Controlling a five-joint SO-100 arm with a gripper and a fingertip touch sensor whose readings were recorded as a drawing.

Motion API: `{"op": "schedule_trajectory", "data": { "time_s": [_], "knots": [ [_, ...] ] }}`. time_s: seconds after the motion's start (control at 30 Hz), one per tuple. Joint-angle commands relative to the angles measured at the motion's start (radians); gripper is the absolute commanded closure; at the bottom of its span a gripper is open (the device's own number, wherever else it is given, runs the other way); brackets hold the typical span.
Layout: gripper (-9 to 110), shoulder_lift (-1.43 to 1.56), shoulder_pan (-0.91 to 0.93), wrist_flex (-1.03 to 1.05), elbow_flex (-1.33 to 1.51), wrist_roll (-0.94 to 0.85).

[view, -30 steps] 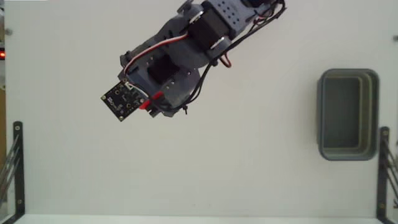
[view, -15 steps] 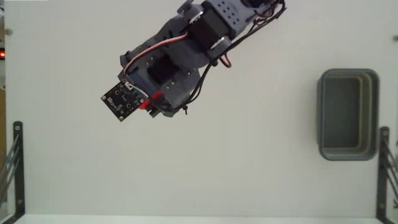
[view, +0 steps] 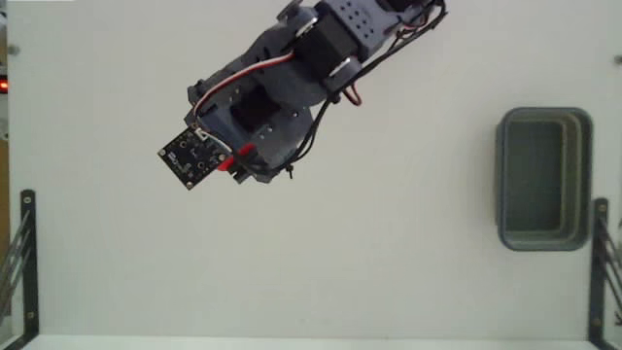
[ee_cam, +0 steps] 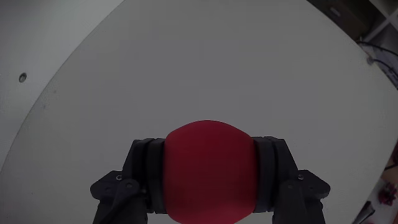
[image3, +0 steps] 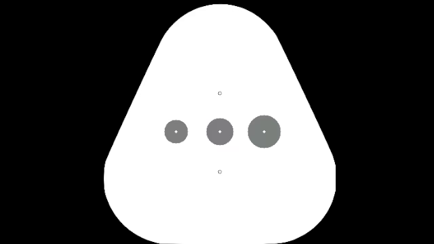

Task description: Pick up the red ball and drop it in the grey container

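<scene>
Red ball (ee_cam: 209,171) clamped btwn claw (ee_cam: 210,177) fingers, off white table (ee_cam: 186,68).

The gripper (ee_cam: 209,177) is clamping the red ball (ee_cam: 209,168) between its 2 black fingers (ee_cam: 147,174), above the white table (ee_cam: 186,68).

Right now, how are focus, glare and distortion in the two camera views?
Fixed view: sharp, even light, no glare; grey container crisp, arm hides part of the ball. Wrist view: red ball between the jaws is reasonably sharp; table edge bows, suggesting lens distortion; lighting flat.
</scene>
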Motion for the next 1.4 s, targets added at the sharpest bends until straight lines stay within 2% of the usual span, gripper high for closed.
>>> {"op": "schedule_trajectory", "data": {
  "time_s": [0.0, 0.33, 0.63, 1.37],
  "knots": [
    [33, 0.023, 0.010, 0.005, -0.034, 0.003],
    [33, 0.023, -0.007, 0.002, -0.028, 0.003],
    [33, 0.024, -0.098, -0.018, 0.002, 0.003],
    [33, 0.028, -0.537, -0.113, 0.148, 0.003]
  ]
}}
